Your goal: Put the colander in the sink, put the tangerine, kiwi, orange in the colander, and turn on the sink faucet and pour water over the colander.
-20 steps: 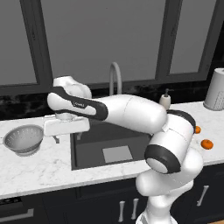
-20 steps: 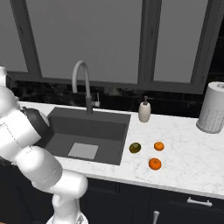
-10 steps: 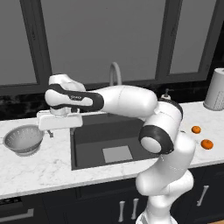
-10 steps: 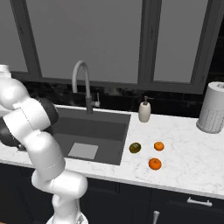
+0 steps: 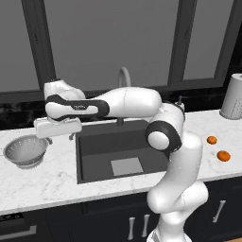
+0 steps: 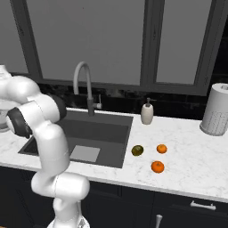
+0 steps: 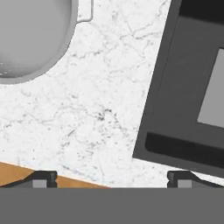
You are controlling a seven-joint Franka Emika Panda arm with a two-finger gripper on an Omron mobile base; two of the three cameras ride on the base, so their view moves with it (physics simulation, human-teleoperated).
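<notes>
From my left base camera, starting at the far left, I see the colander [image 5: 26, 151] sitting upright on the white marble counter [image 5: 42, 182], well clear of the sink [image 5: 120, 149]. Just to its right my gripper [image 5: 56, 133] hangs above the counter strip between colander and basin, not touching either; through the hand camera I see the two fingertips [image 7: 43, 178] standing far apart at the bottom edge with only marble and a strip of brown floor between them, so the jaws are wide and carry nothing. In that same hand camera the colander's rim and one loop handle sit in one corner and the sink's dark edge runs down the opposite side. Moving right, the sink holds nothing but its lighter square patch, and the sink faucet [image 6: 84, 87] arches over the back rim with no stream falling from it. Right of the basin a soap bottle [image 6: 147, 112] stands by the back wall. On the counter in front of it I see the kiwi [image 6: 137, 150] nearest the sink, then the tangerine [image 6: 161, 148] beside it, and the orange [image 6: 157, 167] a little closer to the counter's front edge. At the far right stands a tall perforated grey cylinder [image 6: 217, 109].
</notes>
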